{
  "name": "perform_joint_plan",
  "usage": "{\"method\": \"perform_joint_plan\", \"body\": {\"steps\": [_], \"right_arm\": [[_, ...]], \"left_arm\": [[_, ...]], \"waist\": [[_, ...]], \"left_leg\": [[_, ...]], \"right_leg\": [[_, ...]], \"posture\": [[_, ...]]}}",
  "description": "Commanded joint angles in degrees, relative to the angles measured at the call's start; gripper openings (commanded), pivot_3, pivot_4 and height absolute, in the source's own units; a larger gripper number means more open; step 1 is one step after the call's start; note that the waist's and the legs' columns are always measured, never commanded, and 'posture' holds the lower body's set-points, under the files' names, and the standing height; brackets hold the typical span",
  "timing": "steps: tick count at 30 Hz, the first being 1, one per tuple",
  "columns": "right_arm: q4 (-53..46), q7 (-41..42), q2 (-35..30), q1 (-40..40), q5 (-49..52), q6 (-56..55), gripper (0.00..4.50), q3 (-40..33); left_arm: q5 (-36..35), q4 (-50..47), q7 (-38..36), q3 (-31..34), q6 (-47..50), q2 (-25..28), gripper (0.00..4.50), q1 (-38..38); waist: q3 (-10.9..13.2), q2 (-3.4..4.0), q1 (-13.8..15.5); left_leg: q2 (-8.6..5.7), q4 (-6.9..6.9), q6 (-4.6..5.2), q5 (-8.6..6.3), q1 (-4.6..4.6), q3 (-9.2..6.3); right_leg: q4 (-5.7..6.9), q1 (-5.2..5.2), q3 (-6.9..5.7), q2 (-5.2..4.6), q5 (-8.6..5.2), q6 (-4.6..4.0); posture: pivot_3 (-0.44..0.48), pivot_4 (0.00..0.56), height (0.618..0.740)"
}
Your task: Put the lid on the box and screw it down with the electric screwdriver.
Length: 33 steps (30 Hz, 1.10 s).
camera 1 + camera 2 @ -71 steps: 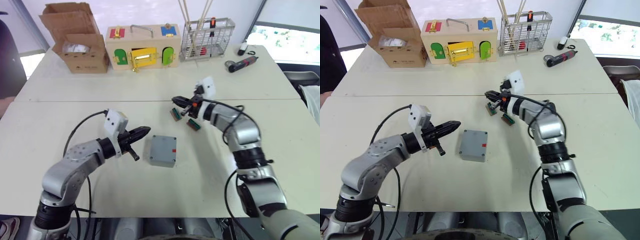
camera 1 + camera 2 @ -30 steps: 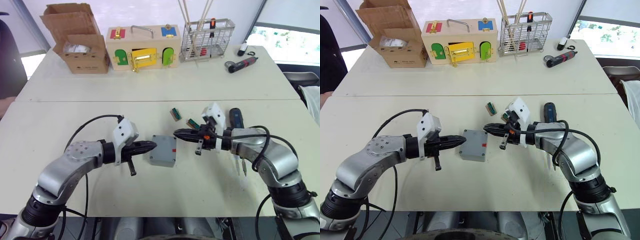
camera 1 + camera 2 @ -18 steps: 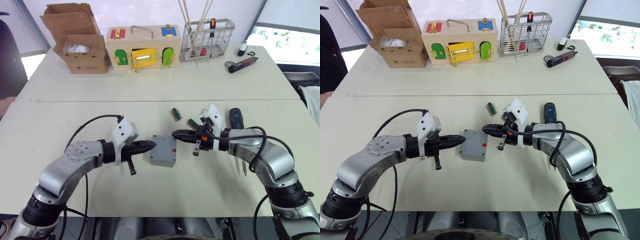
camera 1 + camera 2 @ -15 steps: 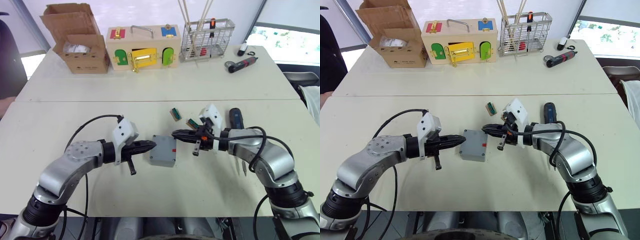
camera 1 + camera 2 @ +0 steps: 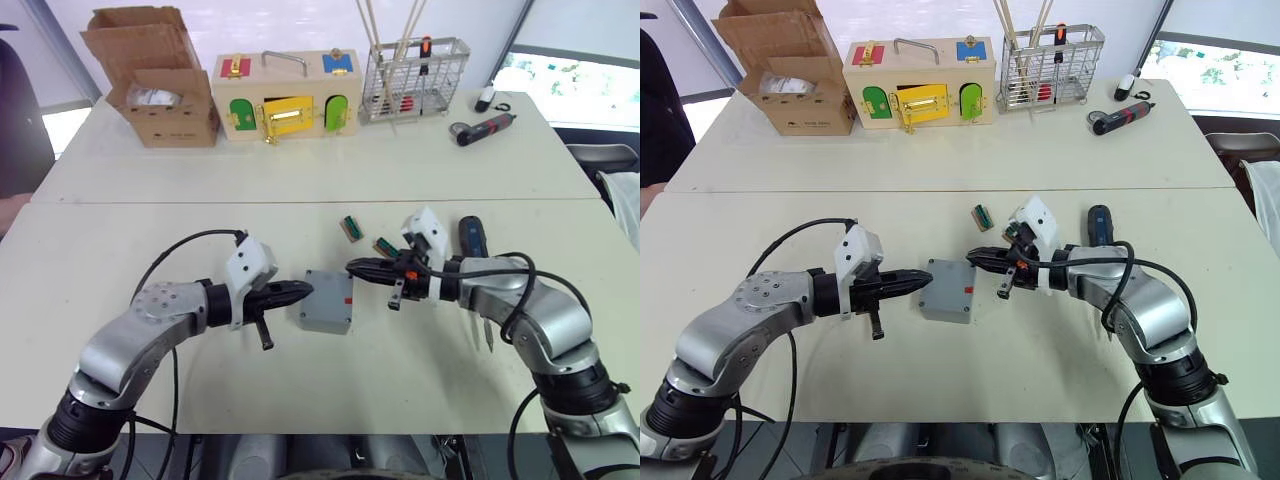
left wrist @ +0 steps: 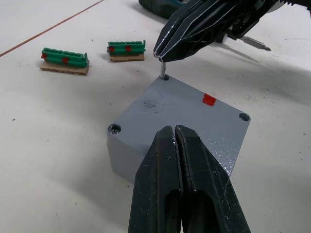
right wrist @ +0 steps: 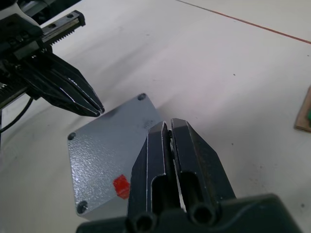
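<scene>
The grey box (image 5: 326, 300) sits mid-table with the lid (image 6: 180, 109) on top of it; the lid bears a small red mark. My left gripper (image 6: 175, 128) is shut and empty, its tip against the lid's left edge. From the opposite side, my right gripper (image 5: 350, 267) is shut on a small metal screw (image 6: 163, 69), which stands upright over the lid's far corner hole. In the right wrist view my right gripper (image 7: 169, 125) hovers above the lid. The electric screwdriver (image 5: 469, 238) lies on the table behind my right forearm.
Two green terminal blocks (image 5: 349, 227) (image 5: 386, 247) lie just beyond the box. Along the back stand a cardboard carton (image 5: 150, 75), a wooden latch box (image 5: 285, 95) and a wire basket (image 5: 415, 75). A red-and-black angled driver (image 5: 485, 127) lies far right.
My right gripper swung from the green blocks to the box's far corner, and my left gripper closed in on the left edge. Over the last half second nothing visibly moved.
</scene>
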Motion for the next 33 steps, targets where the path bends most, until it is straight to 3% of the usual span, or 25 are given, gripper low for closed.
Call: {"method": "perform_joint_plan", "body": {"steps": [1, 22, 24, 30, 33], "right_arm": [[-1.5, -0.2, -0.2, 0.1, 0.6, -0.3, 0.05, -1.3], [-0.4, 0.2, 0.0, 0.8, -1.3, -2.0, 0.05, 0.5], [-0.5, 0.1, 0.3, 0.6, -1.2, -2.2, 0.58, 0.3], [-2.5, 0.6, -0.8, 0.6, 0.6, -0.8, 3.23, -1.1], [-3.4, -0.2, -1.6, -0.6, 2.7, 1.3, 4.13, -4.2]], "left_arm": [[0.5, -0.3, -0.4, -0.1, -1.3, -0.2, 0.00, -0.8], [0.0, -0.5, -0.6, 0.4, -0.9, -0.4, 0.00, -1.2], [-0.6, -0.7, -0.5, 0.7, -0.5, -0.6, 0.00, -1.4], [-2.2, -0.7, -0.5, 0.9, 0.4, -1.1, 0.00, -2.6], [-3.8, -0.5, -0.7, 1.0, 0.8, -2.0, 0.00, -3.8]], "waist": [[0.0, 0.00, 0.0], [0.0, 0.00, 0.0], [0.0, 0.00, 0.0], [0.0, 0.00, 0.0], [0.0, 0.00, 0.0]], "left_leg": [[0.00, 0.00, 0.00, 0.00, 0.00, 0.00], [0.00, 0.00, 0.00, 0.00, 0.00, 0.00], [0.00, 0.00, 0.00, 0.00, 0.00, 0.00], [0.00, 0.00, 0.00, 0.00, 0.00, 0.00], [0.00, 0.01, 0.00, 0.00, 0.00, 0.00]], "right_leg": [[0.00, 0.00, 0.00, 0.00, 0.00, 0.00], [0.00, 0.00, 0.00, 0.00, 0.00, 0.00], [0.00, 0.00, 0.00, 0.00, 0.00, 0.00], [0.01, 0.00, 0.00, 0.00, 0.00, 0.00], [0.01, 0.00, 0.00, 0.00, 0.00, 0.00]], "posture": [[0.000, 0.150, 0.740], [0.000, 0.150, 0.740], [0.000, 0.150, 0.740], [0.000, 0.150, 0.740], [0.000, 0.150, 0.740]]}}
